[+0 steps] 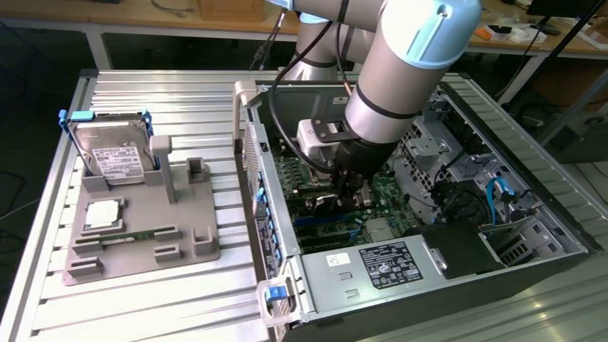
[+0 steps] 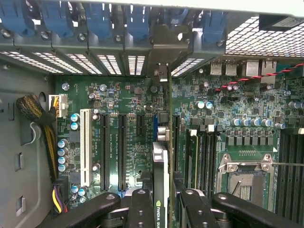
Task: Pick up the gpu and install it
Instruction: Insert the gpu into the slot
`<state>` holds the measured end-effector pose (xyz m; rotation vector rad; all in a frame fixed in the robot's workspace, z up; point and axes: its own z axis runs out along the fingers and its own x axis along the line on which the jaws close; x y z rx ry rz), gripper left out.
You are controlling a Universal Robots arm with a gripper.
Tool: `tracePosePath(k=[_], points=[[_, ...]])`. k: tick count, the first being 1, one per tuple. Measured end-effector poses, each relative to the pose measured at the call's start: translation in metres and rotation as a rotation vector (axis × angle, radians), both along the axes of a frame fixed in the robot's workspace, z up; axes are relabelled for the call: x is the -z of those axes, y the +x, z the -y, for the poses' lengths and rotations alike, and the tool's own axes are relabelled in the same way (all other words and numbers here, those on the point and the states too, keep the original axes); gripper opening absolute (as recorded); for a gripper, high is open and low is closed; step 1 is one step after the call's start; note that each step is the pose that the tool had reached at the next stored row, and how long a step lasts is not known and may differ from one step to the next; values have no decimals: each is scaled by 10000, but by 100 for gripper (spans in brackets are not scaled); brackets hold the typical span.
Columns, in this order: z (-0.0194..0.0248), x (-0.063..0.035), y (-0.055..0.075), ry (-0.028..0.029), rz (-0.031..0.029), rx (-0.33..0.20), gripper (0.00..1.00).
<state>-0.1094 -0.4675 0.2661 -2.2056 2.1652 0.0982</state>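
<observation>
Black and thin, seen edge-on with a metal-grey strip along it, the gpu (image 2: 160, 164) stands upright between the dark fingers (image 2: 142, 209) of the pincer (image 2: 161, 202), which we read as closed on the card, one finger against each face. We judge the pick-up done: the card is off the ribbed aluminium bench (image 1: 142, 313) and inside the open grey computer case (image 1: 532, 178), over the green motherboard (image 2: 118, 95). It runs parallel to the long black expansion slots (image 2: 104, 152) and the white slot (image 2: 85, 147), lined up just beside the dark memory sockets (image 2: 202, 156), and its far end reaches a grey metal bracket (image 2: 166, 47) at the case's vented rear wall. Whether its lower edge already sits in a slot we cannot tell, since the card hides what lies under it, so we count the seating as unconfirmed. In the exterior view the silver arm (image 1: 409, 71) reaches down into the case, well apart from the grey plastic fixture (image 1: 142, 249) on the bench.
</observation>
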Motion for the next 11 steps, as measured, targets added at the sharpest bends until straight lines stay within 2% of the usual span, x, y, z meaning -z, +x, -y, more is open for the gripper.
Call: tracePosePath(k=[2, 3, 4, 7, 11], points=[[0, 0, 0, -9, 0, 0, 27], [-1, 0, 0, -50, 0, 1, 27], [-4, 0, 0, -139, 0, 1, 27], [-8, 1, 1, -311, 0, -1, 27], [-15, 0, 0, -316, -1, 1, 27]])
